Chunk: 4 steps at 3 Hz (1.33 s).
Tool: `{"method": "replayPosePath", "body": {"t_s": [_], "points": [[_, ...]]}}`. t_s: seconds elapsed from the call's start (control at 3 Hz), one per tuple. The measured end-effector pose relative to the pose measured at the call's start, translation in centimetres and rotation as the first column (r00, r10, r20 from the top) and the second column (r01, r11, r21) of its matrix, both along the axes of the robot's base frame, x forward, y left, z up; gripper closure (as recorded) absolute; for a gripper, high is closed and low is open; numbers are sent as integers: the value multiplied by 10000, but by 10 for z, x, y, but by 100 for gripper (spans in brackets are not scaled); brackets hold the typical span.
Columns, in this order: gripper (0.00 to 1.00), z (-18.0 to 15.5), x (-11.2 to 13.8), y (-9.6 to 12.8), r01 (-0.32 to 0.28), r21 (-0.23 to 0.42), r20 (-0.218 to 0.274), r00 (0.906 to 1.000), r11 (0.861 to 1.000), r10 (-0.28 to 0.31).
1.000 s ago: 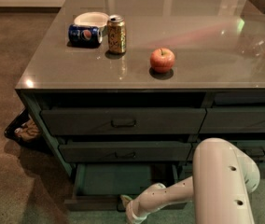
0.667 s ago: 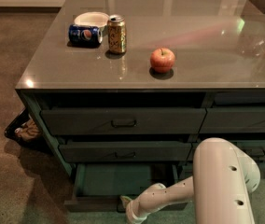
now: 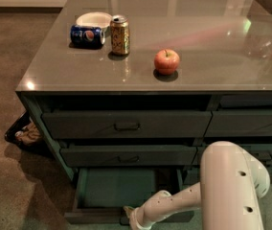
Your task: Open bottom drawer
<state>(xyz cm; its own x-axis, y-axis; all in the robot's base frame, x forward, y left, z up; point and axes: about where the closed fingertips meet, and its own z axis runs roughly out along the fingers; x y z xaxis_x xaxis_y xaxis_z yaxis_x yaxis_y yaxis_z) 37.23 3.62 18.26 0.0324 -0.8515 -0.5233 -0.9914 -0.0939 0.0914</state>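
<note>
The bottom drawer (image 3: pixel 117 188) of the left stack stands pulled out, its flat teal-green inside showing below the two taller drawer fronts. Its slim dark front (image 3: pixel 90 217) runs along the lower edge of the view. My gripper (image 3: pixel 129 214) sits low at the middle of that front, where the pull would be; the pull itself is hidden behind it. My white arm (image 3: pixel 232 186) reaches in from the lower right and covers the drawer's right end.
The top drawer (image 3: pixel 126 124) and the middle drawer (image 3: pixel 126 155) are closed. The right-hand stack (image 3: pixel 251 122) is beside them. On the counter (image 3: pixel 50 75) are an apple (image 3: pixel 166 61), a gold can (image 3: pixel 119 35), a lying blue can (image 3: pixel 87 35) and a white bowl (image 3: pixel 94 19). A dark bin (image 3: pixel 23 133) stands on the floor at left.
</note>
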Motion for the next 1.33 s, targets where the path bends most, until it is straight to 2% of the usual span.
{"method": "replayPosePath", "body": {"t_s": [0.33, 0.67, 1.33], "points": [[0, -2, 0, 1, -14, 124, 96, 10000, 9999, 13], [0, -2, -32, -1, -152, 135, -610, 9980, 9998, 160], [0, 5, -31, -1, -151, 134, -614, 9980, 9998, 159]]}}
